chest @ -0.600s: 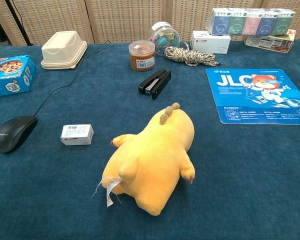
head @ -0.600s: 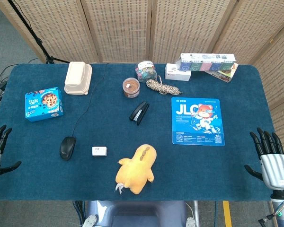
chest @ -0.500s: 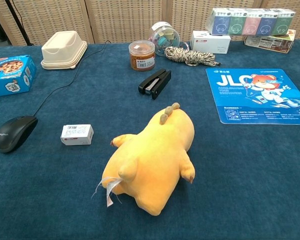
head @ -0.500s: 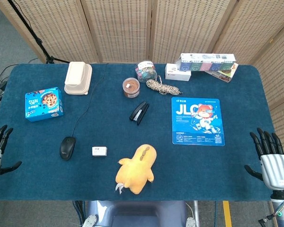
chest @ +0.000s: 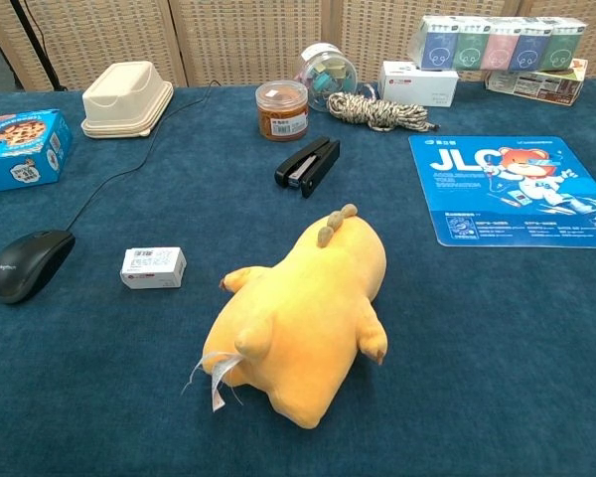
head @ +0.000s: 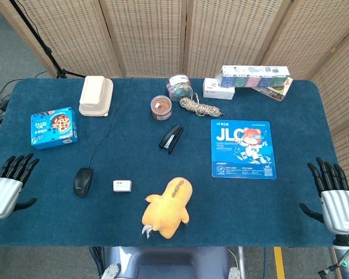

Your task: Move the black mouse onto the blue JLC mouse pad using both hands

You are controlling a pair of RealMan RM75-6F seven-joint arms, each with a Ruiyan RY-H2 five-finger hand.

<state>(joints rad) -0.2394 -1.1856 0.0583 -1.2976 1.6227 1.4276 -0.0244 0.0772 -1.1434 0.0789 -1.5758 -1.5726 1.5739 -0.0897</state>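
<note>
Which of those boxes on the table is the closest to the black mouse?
The small white box, lying just right of the black mouse. The blue cookie box and the beige lidded box sit farther back.

Between mouse point(head: 83, 181) and pad point(head: 243, 149) lie the small white box point(head: 122, 186), yellow plush point(head: 167, 207) and stapler point(head: 171, 138)

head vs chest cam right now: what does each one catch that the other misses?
Head view only: the left hand and right hand, both open at the table's near corners, and the whole table edge.
Chest view only: a close look at the yellow plush's tag.
Both: the black mouse untouched at left, the blue JLC mouse pad bare at right, the stapler between.
</note>
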